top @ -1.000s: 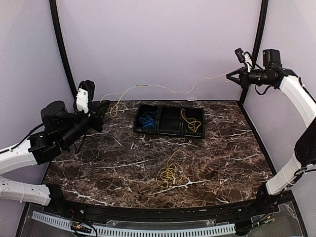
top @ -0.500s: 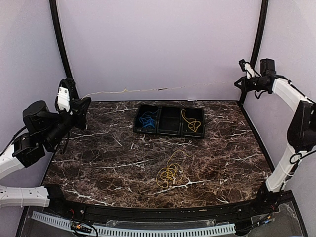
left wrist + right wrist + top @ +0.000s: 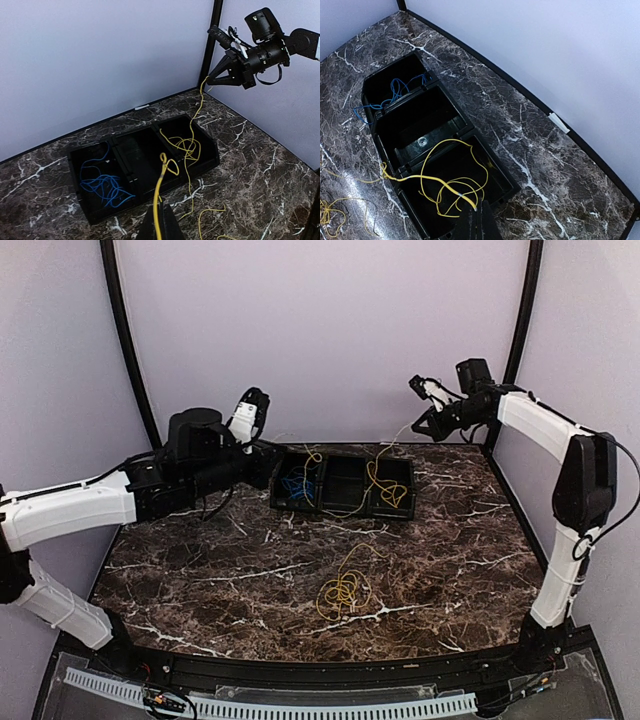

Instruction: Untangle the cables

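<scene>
1 yellow cable (image 3: pixel 157 197) between left claw (image 3: pixel 161 220) and right claw (image 3: pixel 475 215)

Glossy dk marble-look tabletop (image 3: pixel 200 570), blk plastic tray (image 3: pixel 345 511) w/ slight sheen, smooth yellow cables (image 3: pixel 343 592), blue cables (image 3: pixel 296 485)

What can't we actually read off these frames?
- Wrist views: left gripper and right gripper mostly cut by the bottom edge.
- Top view: yellow tangle too small to trace crossings.
- Left wrist view: yellow cable can't be followed past the yellow pile in the tray.
- Dark cables, if any: lost against black tray, dark table.
</scene>
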Tool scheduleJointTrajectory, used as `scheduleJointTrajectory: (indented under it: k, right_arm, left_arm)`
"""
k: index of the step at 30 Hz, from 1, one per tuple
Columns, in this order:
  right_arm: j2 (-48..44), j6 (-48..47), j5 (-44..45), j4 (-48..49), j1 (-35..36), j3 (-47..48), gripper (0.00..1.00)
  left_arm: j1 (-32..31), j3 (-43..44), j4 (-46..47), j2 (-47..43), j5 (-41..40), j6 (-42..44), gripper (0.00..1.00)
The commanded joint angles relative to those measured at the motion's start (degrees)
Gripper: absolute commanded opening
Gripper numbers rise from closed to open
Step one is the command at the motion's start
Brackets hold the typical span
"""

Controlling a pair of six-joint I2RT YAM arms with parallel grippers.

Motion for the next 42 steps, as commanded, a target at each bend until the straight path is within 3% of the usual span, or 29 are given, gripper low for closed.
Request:
scheduleJointTrajectory:
  k: [1, 13, 18, 25, 28, 35, 42]
  right_arm:
    - [4.9, -1.2, 3.0, -3.6, 1.5, 5.0, 0.0]
    - [4.9, 3.0, 10.0, 0.7, 1.9, 9.1, 0.0]
    - [4.4, 2.7, 11.3, 1.8, 2.0, 9.8, 0.0]
    - [6.8, 4.5, 11.2, 0.4, 2.0, 11.8, 0.0]
    - [6.5, 4.5, 10.8, 1.4, 2.0, 10.6, 0.0]
    - [10.8, 6.3, -0.7, -1.3, 2.6, 9.2, 0.02]
    - [16.3, 6.4, -2.3, -3.7, 5.0, 7.1, 0.01]
  left_arm:
    - [0.2, 8.1, 3.9, 6.8, 8.8, -6.0, 0.0]
    - [0.2, 32.2, 8.5, 26.9, 24.0, -8.7, 0.0]
    - [0.2, 40.1, 11.1, 33.8, 25.4, -11.4, 0.0]
    - [0.2, 43.8, 21.5, 43.1, 26.6, -16.1, 0.0]
    - [0.3, 43.9, 25.7, 46.2, 23.3, -16.9, 0.0]
    - [1.1, 46.8, 20.7, 53.6, 19.7, -19.4, 0.0]
    - [1.5, 42.2, 19.8, 54.2, 19.8, -21.2, 0.0]
